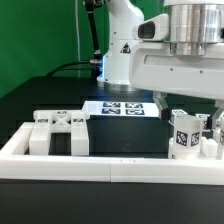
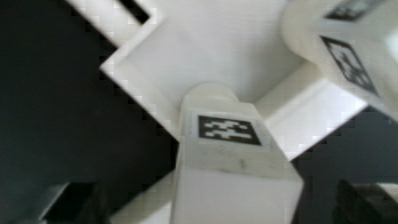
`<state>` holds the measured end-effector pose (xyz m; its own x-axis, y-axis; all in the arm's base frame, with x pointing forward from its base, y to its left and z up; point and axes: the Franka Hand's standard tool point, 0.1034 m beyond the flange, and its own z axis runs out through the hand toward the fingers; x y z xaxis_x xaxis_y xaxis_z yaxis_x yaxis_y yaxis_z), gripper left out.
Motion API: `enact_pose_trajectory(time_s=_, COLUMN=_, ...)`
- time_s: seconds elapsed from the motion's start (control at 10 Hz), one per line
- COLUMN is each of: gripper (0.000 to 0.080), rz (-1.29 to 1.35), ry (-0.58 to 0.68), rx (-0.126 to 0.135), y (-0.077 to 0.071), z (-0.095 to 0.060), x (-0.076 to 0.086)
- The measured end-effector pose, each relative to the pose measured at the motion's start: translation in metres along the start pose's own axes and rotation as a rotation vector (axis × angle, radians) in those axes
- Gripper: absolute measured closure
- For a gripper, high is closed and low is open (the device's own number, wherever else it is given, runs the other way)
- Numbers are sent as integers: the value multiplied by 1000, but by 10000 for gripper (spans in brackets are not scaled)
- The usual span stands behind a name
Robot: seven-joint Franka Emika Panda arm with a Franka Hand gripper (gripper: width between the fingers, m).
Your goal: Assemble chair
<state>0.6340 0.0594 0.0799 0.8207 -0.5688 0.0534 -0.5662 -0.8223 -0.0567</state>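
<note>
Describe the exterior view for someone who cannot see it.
The robot's gripper hangs open near a tagged white chair part at the exterior view's right. More chair parts sit at its left, behind a long white rail.

Black table (image 1: 40, 92), marker board (image 1: 122, 108), chair parts (image 1: 47, 135)

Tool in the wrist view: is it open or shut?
The tool is open: its dark fingers stand wide apart, leaving gaps to the tagged chair part between them.

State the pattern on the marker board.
Black square tags on the white marker board; best in the exterior view.
</note>
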Motion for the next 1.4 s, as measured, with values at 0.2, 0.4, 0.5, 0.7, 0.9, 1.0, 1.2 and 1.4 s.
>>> enact_pose_trajectory(time_s=0.2, gripper=152, rz=-191, ry=1, rx=0, y=0, z=0, x=0)
enact_pose_trajectory(time_s=0.4, gripper=151, rz=-409, ry=1, rx=0, y=1, z=0, x=1)
enact_pose_trajectory(time_s=0.5, gripper=151, rz=-507, ry=1, rx=-1, y=3, z=0, x=2)
enact_pose_trajectory(time_s=0.7, gripper=151, rz=-657, ry=1, rx=-3, y=4, z=1, x=3)
enact_pose_trajectory(time_s=0.9, gripper=151, rz=-855, ry=4, rx=-22, y=4, z=0, x=3)
enact_pose_trajectory(time_s=1.0, gripper=151, rz=-943, ry=4, rx=-26, y=5, z=0, x=4)
enact_pose_trajectory(time_s=1.2, gripper=151, rz=-1151, ry=2, rx=-44, y=7, z=0, x=5)
enact_pose_trajectory(time_s=1.4, gripper=246, rz=-1157, ry=1, rx=-45, y=7, z=0, x=6)
